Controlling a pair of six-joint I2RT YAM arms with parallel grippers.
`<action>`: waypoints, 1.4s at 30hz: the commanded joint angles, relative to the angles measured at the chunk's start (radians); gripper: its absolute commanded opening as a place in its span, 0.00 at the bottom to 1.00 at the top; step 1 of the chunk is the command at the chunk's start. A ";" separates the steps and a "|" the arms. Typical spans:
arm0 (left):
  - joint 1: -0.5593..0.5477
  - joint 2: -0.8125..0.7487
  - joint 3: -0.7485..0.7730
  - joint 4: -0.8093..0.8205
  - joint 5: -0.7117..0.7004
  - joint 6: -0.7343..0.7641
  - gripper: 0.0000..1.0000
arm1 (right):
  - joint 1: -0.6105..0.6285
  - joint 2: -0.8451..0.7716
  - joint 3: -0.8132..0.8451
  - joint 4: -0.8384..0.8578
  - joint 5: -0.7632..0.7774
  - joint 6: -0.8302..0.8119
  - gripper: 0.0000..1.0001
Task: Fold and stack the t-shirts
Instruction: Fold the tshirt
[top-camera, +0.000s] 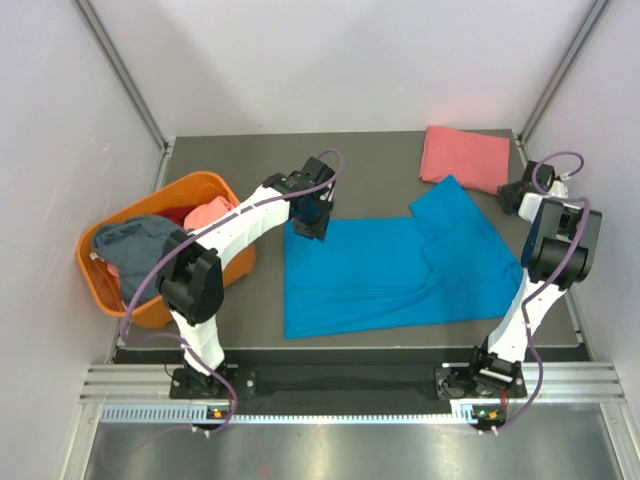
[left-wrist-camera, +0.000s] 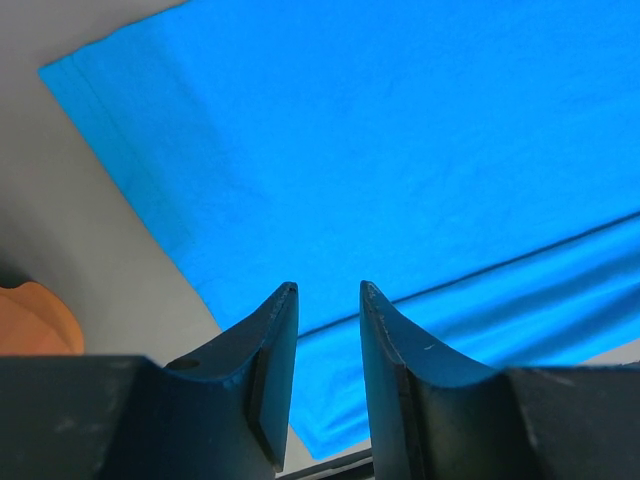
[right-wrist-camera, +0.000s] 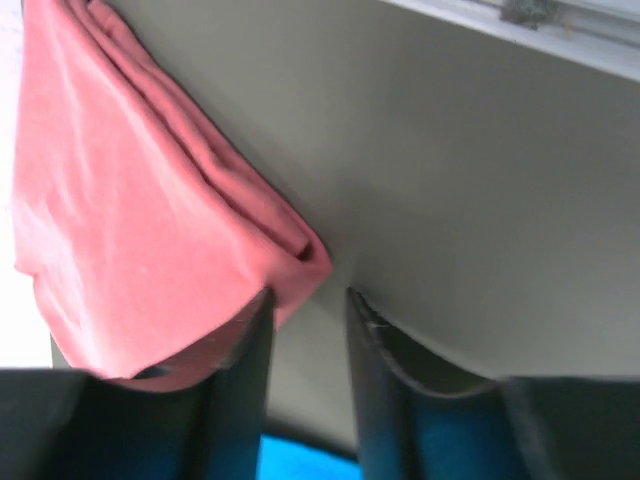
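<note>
The bright blue cloth t-shirt (top-camera: 390, 272) lies spread out mid-way across the grey table (top-camera: 380, 160). The left gripper (top-camera: 307, 230) hangs over its far left corner, 2 fingers (left-wrist-camera: 275, 380) apart, gripping nothing. The right gripper (top-camera: 515, 193), also parted and empty, sits just beside the folded salmon-pink cloth t-shirt (top-camera: 463, 157) at the far right.

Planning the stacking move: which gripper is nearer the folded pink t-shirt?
Right. The right gripper sits beside a corner of the folded pink t-shirt; the left gripper is well away, over the far-left corner of the blue t-shirt.
</note>
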 joint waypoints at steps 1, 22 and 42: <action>-0.002 -0.006 0.023 0.014 0.000 0.020 0.36 | -0.001 0.033 0.052 0.065 0.054 0.000 0.33; -0.002 0.000 0.048 -0.015 -0.025 0.027 0.35 | -0.041 0.091 0.153 0.070 0.178 -0.098 0.00; -0.003 -0.098 -0.004 -0.035 -0.008 0.006 0.38 | -0.049 -0.051 0.174 -0.033 0.147 -0.296 0.33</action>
